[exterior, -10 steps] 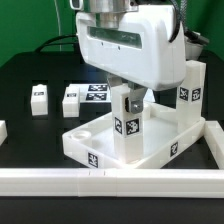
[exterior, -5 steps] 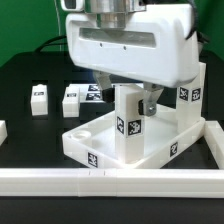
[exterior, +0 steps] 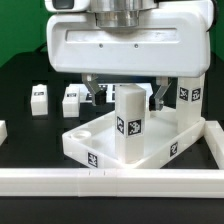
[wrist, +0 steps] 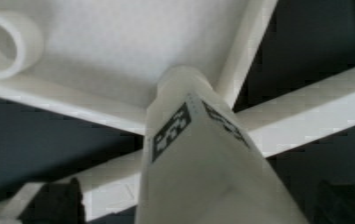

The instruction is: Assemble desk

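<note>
The white tray-like tabletop [exterior: 92,142] lies upside down on the black table, with a round socket [wrist: 3,45] at a corner. One white tagged leg [exterior: 128,124] stands upright in it, seen from above in the wrist view as a long white post [wrist: 202,150]. My gripper [exterior: 125,100] hangs just above this leg, open, with a finger on each side of its top and not touching it. A second leg [exterior: 190,94] stands at the tabletop's far corner on the exterior view's right. Two more legs [exterior: 40,97] [exterior: 71,100] lie loose on the exterior view's left.
The marker board [exterior: 98,92] lies behind the tabletop, partly hidden by the upright leg and my gripper's fingers. Long white border rails run along the front [exterior: 110,181] and the exterior view's right [exterior: 213,135]. A small white piece [exterior: 2,130] shows at the left edge.
My gripper has opened and let go of the upright leg. The leg stays standing in the tabletop.
</note>
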{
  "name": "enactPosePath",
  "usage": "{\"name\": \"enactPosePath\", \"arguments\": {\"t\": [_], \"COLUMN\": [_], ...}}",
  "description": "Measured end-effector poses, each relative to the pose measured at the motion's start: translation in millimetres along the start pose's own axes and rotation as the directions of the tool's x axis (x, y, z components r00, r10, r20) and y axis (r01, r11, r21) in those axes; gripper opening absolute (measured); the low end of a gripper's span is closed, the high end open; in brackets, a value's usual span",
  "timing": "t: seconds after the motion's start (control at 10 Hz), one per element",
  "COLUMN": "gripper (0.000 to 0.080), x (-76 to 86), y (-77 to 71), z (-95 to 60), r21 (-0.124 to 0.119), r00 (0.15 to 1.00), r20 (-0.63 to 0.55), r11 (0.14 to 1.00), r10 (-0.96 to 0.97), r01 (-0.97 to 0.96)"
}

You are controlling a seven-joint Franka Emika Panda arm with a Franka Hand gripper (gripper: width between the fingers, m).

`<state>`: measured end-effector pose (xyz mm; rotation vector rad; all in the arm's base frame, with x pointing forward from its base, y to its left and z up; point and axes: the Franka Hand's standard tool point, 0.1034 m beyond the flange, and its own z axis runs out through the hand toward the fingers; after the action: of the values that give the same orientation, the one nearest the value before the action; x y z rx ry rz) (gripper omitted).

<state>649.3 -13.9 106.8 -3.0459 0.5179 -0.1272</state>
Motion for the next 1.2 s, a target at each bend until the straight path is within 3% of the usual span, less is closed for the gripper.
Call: {"name": "enactPosePath", "arguments": {"t": [0.3, 0.6, 0.8, 1.0, 1.1, 1.2], "gripper": [0.0649, 0.0649, 0.0649, 0.0383, 0.0288, 0.0288], "x": [-0.7, -3.1, -3.5, -3.3, -3.3, -3.3], "y": [-0.4, -6.5, -6.9, -6.0, -6.0, -6.0], "z": [0.7, 0.9, 1.1, 1.3, 1.3, 1.3], "r21": [0.001, -0.028, -0.038, -0.038, -0.038, -0.038], "r00": [0.972, 0.877, 0.840, 0.842, 0.842, 0.849], "r20": [0.001, 0.010, 0.017, 0.017, 0.017, 0.017], "r11": [0.972, 0.877, 0.839, 0.841, 0.841, 0.848], "r10": [-0.235, -0.479, -0.542, -0.539, -0.539, -0.528], "r01": [0.235, 0.480, 0.542, 0.539, 0.539, 0.528]}}
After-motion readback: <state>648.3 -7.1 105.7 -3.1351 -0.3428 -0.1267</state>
